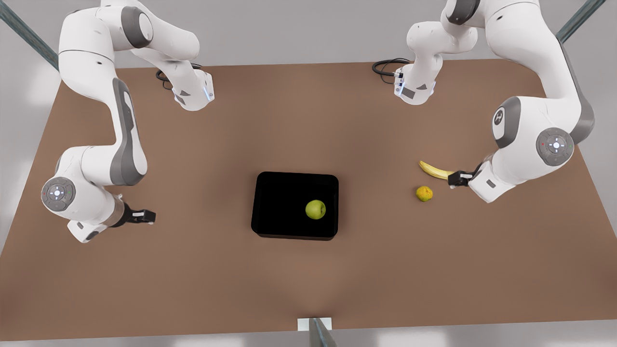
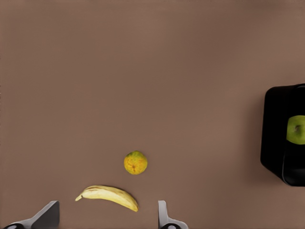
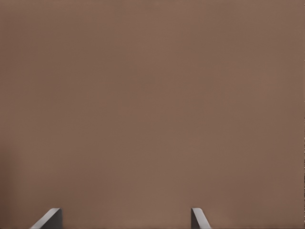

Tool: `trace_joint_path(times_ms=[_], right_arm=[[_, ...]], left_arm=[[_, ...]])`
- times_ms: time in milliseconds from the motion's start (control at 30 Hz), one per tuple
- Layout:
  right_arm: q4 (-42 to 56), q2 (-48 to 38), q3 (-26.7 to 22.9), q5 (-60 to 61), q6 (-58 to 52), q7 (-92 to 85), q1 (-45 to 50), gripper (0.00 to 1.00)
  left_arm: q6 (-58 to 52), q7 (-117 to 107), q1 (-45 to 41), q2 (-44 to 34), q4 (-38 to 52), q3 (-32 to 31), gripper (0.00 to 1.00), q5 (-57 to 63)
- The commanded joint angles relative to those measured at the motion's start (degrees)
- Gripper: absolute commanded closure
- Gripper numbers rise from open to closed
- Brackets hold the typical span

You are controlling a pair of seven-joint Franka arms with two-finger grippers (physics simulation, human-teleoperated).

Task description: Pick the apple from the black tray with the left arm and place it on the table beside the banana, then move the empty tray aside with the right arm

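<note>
The yellow-green apple point(image 1: 315, 209) point(image 2: 296, 129) lies in the black tray point(image 1: 279, 193) point(image 2: 274, 129), toward the tray's side on the front view's right. The tray sits mid-table on the brown table point(image 1: 308, 120). The banana point(image 1: 434, 170) point(image 2: 107, 194) lies on the front view's right. My left gripper point(image 1: 453, 179) point(image 2: 107, 218) hovers open right at the banana's end, holding nothing, far from the apple. On the front view's left my right gripper point(image 1: 147, 217) point(image 3: 124, 218) waits open over bare tabletop, well apart from the tray.
A small bumpy orange-yellow fruit point(image 1: 424, 193) point(image 2: 135, 162) sits just in front of the banana. Black cables point(image 1: 164, 76) point(image 1: 385, 65) coil at the table's back edge by both arm bases. A white bracket point(image 1: 313, 324) stands at the front edge.
</note>
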Motion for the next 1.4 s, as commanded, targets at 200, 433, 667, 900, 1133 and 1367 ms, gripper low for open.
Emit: trace_joint_path(times_ms=[200, 433, 667, 900, 1133, 1367], right_arm=[[0.9, 7.93, 0.22, -0.58, 5.81, 0.42, -0.13, 0.0], [2.31, -0.77, -0.31, -0.67, -0.17, 0.16, -0.31, 0.0], [2.39, -0.68, -0.31, -0.67, -0.61, 0.24, -0.39, 0.0], [2.39, -0.68, -0.13, -0.67, -0.61, 0.33, -0.31, 0.0], [2.39, -0.68, -0.13, -0.67, -0.61, 0.33, -0.31, 0.0], [2.39, -0.68, -0.13, -0.67, -0.61, 0.33, -0.31, 0.0]], left_arm=[[1.96, -11.02, -12.3, -2.09, 0.37, -6.37, 0.0, 1.71], [10.67, -47.24, -27.34, 6.34, 0.72, -6.28, 0.0, 6.36], [17.7, -62.27, -32.44, 15.57, 0.98, -6.19, 0.0, 10.23], [25.17, -67.2, -33.23, 21.55, 3.09, -6.19, 0.0, 10.5], [32.11, -66.93, -34.46, 27.62, 3.0, -6.11, 0.0, 13.13], [32.2, -58.51, -34.11, 27.79, 3.18, -4.79, 0.0, 15.59]])
